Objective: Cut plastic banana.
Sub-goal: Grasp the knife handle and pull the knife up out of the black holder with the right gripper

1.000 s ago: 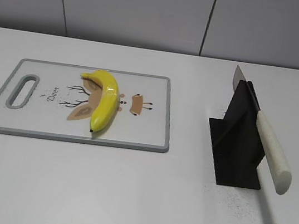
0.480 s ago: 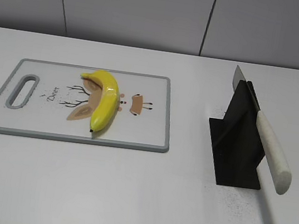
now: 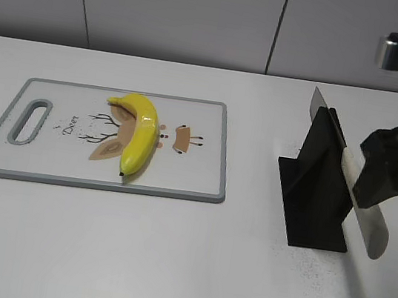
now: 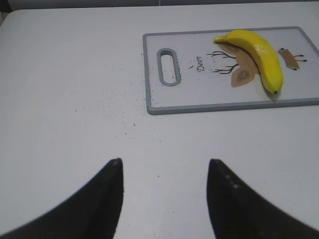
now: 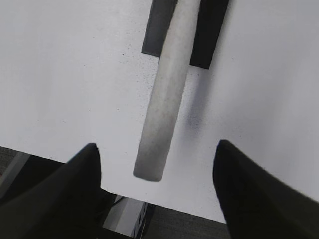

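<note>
A yellow plastic banana (image 3: 139,132) lies on a white cutting board (image 3: 194,182) with a grey rim and deer drawing; both show in the left wrist view, banana (image 4: 259,54), board (image 4: 199,94). A knife with a cream handle (image 3: 368,219) and steel blade rests in a black stand (image 3: 316,193). My right gripper (image 3: 390,174) is open, hovering over the knife handle (image 5: 164,99), fingers (image 5: 157,149) either side of it without touching. My left gripper (image 4: 164,169) is open and empty over bare table, well short of the board.
The white table (image 3: 167,264) has fine dark specks near the stand and left of the board. Its near edge shows in the right wrist view (image 5: 199,211), just below the knife handle's end. A grey panelled wall stands behind.
My right arm has come in from the right edge of the exterior view and now hangs over the knife handle. Banana, board and knife have not moved.
</note>
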Motion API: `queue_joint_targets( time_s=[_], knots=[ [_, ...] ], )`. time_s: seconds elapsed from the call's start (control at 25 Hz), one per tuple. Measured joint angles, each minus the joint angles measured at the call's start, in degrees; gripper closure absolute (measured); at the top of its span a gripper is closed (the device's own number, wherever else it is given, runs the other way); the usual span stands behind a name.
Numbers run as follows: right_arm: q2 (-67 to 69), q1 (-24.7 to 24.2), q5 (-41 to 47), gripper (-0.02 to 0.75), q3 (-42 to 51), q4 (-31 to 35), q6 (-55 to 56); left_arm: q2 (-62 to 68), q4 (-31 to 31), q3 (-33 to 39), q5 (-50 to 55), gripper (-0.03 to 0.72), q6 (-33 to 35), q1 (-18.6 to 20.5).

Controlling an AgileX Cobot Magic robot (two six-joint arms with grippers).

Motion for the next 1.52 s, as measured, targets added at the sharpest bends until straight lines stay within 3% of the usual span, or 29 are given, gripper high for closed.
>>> queue_joint_targets(
  time_s=[0.4, 0.84, 1.08, 1.52],
  knots=[
    [10.41, 0.0, -1.41, 0.223, -0.08, -0.26, 1.99, 0.0, 0.0, 0.0, 0.0, 0.162, 0.0, 0.0],
    [13.69, 0.0, -1.49, 0.339, -0.14, 1.93, 7.7, 0.0, 0.0, 0.0, -0.06, 0.162, 0.0, 0.0],
    [13.68, 0.0, -0.37, 0.577, -0.14, 2.53, 11.74, 0.0, 0.12, 0.0, -0.06, 0.162, 0.0, 0.0],
    [12.6, 0.0, 0.53, 0.576, -0.14, 2.84, 12.74, 0.0, 0.16, 0.0, -0.06, 0.162, 0.0, 0.0]
  ],
)
